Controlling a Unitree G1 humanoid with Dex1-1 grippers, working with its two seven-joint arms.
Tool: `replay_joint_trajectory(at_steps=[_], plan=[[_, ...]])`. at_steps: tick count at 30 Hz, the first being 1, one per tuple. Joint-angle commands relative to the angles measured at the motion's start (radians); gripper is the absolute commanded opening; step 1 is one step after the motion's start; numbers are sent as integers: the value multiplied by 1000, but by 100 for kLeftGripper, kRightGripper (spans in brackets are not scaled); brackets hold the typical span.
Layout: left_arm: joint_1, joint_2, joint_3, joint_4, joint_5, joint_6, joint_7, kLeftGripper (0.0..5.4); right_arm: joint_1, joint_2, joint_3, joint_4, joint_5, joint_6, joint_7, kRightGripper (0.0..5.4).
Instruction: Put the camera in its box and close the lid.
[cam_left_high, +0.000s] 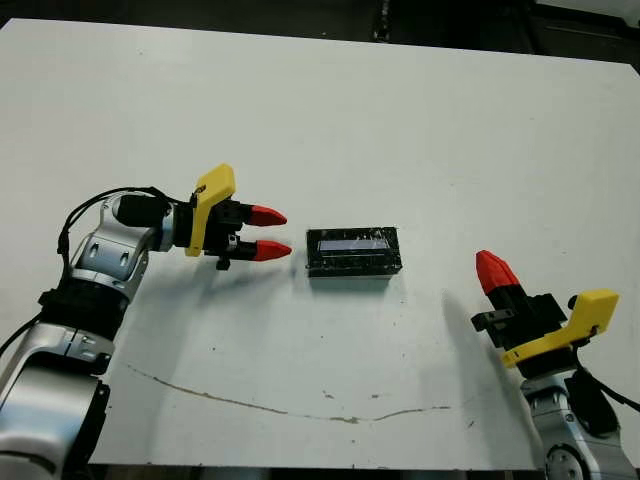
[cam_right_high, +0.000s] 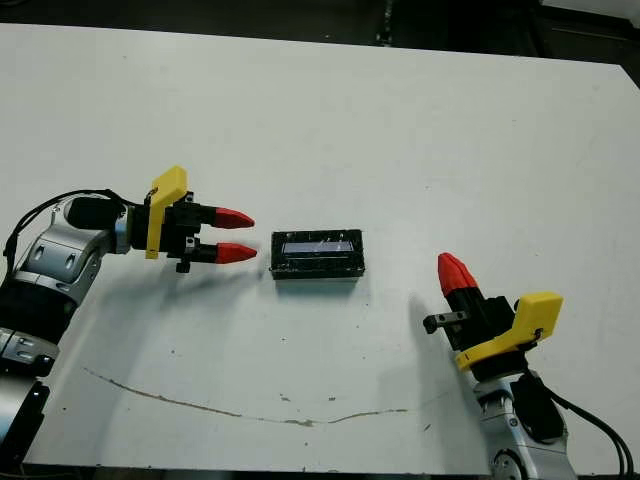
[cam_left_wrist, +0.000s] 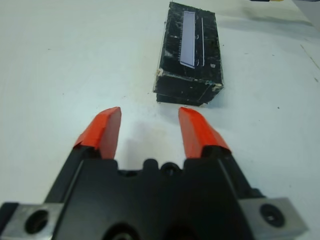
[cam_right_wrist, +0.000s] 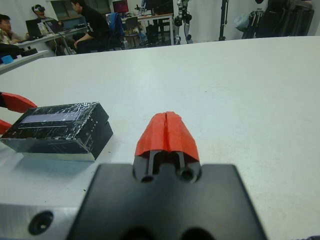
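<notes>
So the lid (cam_right_high: 318, 245) is sitting on the box (cam_right_high: 317, 268), left gripper (cam_right_high: 240, 234) hovering open just beside it, right gripper (cam_right_high: 452, 268) pinched together, well apart.

Each arm is built of silver-grey metal segments with black joints, and black cables loop along the outside near the wrists. A bright yellow plastic bracket sits behind each claw, on a black blocky body. The left claw (cam_left_high: 268, 232) has two tapered red fingertips (cam_left_wrist: 104, 131) on black stems; the right claw (cam_right_wrist: 167, 134) has the same red tips. Silver plates with dark round screw holes flank each black body.
</notes>
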Motion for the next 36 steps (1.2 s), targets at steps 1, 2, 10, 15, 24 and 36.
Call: replay_joint_trajectory(at_steps=[1,2,10,15,24,36], plan=[[40,6,38,-9,-18,12,48,365,14,-14,-5,-2,-11,2,-7,0],[55,-1,63,-33,-34,35,85,380,14,-11,-5,-2,-10,1,-7,0],[278,-200,267,-425,27,-93,742,456,14,-9,-4,-3,-14,-2,-6,0],[352,-286,255,-650,-89,-112,806,392,14,-10,-2,-2,-9,4,-5,0],[390,-325,59,-912,-217,205,864,263,16,-9,2,2,-12,-2,-7,0],[244,-420,-68,-679,-99,380,994,87,19,-7,5,-3,-36,-8,-19,0]])
